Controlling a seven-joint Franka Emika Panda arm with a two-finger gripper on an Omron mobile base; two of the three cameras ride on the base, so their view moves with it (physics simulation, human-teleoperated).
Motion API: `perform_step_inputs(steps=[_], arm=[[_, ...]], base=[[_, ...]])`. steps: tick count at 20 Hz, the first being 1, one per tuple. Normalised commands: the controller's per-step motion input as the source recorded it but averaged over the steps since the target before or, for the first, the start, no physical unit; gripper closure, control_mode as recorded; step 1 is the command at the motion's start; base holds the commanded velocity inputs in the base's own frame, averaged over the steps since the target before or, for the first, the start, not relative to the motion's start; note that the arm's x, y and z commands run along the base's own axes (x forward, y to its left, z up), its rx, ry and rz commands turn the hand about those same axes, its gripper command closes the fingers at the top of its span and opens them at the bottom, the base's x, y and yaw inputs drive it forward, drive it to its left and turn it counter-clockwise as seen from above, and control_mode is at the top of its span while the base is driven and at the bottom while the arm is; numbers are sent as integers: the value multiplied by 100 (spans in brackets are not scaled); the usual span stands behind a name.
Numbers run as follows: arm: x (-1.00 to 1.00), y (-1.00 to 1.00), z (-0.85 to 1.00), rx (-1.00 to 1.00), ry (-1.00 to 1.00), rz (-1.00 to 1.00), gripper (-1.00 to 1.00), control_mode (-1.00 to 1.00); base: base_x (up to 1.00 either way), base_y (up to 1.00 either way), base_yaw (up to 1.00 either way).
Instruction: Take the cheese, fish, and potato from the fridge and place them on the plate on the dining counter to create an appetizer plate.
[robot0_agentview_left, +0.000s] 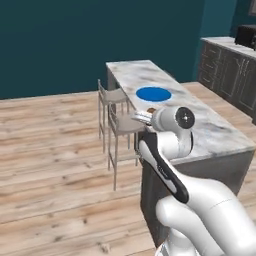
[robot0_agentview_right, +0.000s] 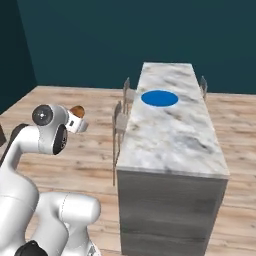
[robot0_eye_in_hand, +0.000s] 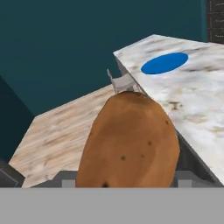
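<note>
Potato sits in your pincer, jaws closed around it, long axis running out along the fingers. Carried off the counter's near end, stool side. Blue plate lies ahead and to the right, well apart, bare.

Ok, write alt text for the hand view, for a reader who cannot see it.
A brown potato fills the foreground, held in the robot's hand. Behind it, to the right, the marble dining counter carries a bare blue plate, with a stool at the counter's near edge and a wooden floor before a teal wall.
</note>
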Motion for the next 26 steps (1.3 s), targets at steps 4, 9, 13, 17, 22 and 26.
perform_step_inputs(steps=[4,9,13,17,22,26], arm=[[0,0,0,0,0,0,100,100],[0,0,0,0,0,0,100,100],[0,0,0,0,0,0,100,100],[0,0,0,0,0,0,100,100],[0,0,0,0,0,0,100,100],[0,0,0,0,0,0,100,100]], base=[[61,64,-39],[58,75,-54],[36,96,-52],[8,100,-51],[0,100,-53],[14,100,-56]])
